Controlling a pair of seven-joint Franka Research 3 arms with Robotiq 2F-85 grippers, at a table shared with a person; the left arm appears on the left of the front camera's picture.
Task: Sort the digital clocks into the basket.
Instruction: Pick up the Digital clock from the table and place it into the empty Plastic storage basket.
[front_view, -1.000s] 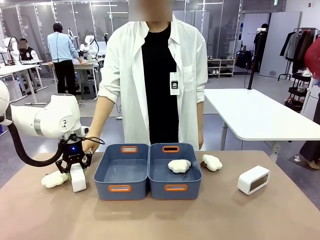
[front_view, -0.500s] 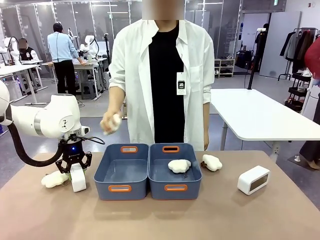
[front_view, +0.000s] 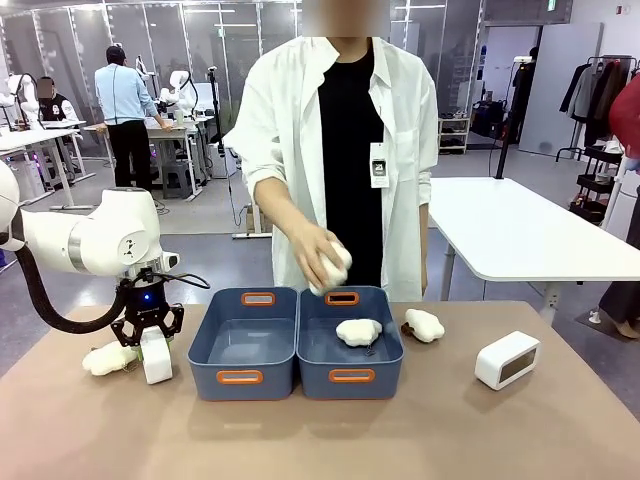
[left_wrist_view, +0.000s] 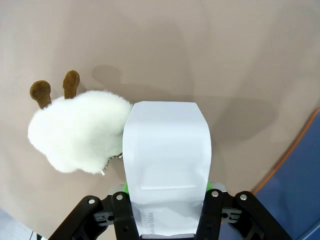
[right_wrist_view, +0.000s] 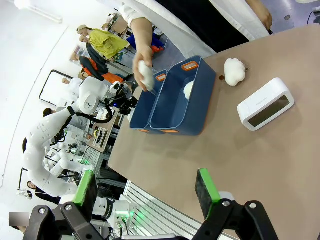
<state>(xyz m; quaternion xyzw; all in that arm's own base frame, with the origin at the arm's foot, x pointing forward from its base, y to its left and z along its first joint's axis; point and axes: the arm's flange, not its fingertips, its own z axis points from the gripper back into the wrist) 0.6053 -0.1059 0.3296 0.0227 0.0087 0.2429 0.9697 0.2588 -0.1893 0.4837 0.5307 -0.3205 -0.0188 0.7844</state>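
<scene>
My left gripper (front_view: 150, 340) is shut on a white digital clock (front_view: 156, 358), held on end just left of the left blue basket (front_view: 243, 343). I cannot tell if the clock touches the table. In the left wrist view the clock (left_wrist_view: 167, 155) sits between my left gripper's (left_wrist_view: 166, 200) green pads, against a white plush toy (left_wrist_view: 77, 130). A second digital clock (front_view: 507, 359) lies at the table's right, also seen as the clock (right_wrist_view: 265, 107) in the right wrist view. My right gripper (right_wrist_view: 147, 190) is open, high above the table, holding nothing.
The person's hand holds a plush toy (front_view: 328, 268) above the right blue basket (front_view: 312, 372), where another plush (front_view: 358, 331) lies. One plush (front_view: 424, 324) lies right of that basket, one (front_view: 108, 358) left of my left gripper. The table front is bare.
The person's hand rose from the table near my left gripper with a plush toy and carried it right, over the right basket. Neither arm moved.
</scene>
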